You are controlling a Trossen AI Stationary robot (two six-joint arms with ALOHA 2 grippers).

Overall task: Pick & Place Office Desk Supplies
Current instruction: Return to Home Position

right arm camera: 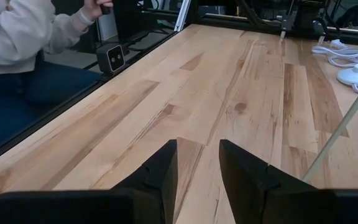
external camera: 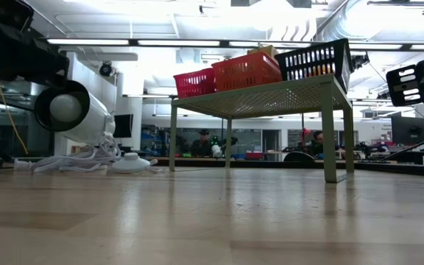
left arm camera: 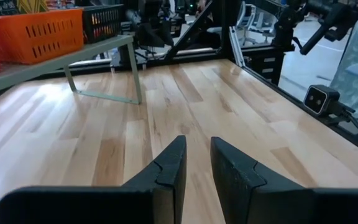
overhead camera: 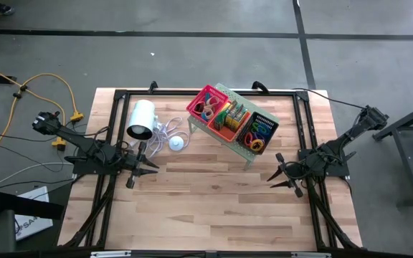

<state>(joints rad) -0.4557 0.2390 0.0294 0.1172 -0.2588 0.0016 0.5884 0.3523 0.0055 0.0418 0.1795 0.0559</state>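
Three mesh baskets stand in a row on a pale green perforated shelf (overhead camera: pixel 249 154) at the table's far middle: a pink one (overhead camera: pixel 206 106), a red-orange one (overhead camera: pixel 229 119) and a black one (overhead camera: pixel 258 132). They hold colourful small items and band loops. In the low view the baskets (external camera: pixel 246 71) sit on the shelf top (external camera: pixel 271 96). My left gripper (overhead camera: pixel 145 166) is open and empty over the table's left side (left arm camera: pixel 197 162). My right gripper (overhead camera: pixel 282 174) is open and empty at the right (right arm camera: pixel 197 162), just near of the shelf.
A white cylinder (overhead camera: pixel 140 119) with a coiled white cord and a round puck (overhead camera: pixel 176 143) lies at the far left, close to my left gripper. A black frame (overhead camera: pixel 120 94) rims the table. A seated person (right arm camera: pixel 17 37) is beyond the table's edge. Bare wood (overhead camera: pixel 214 208) lies near.
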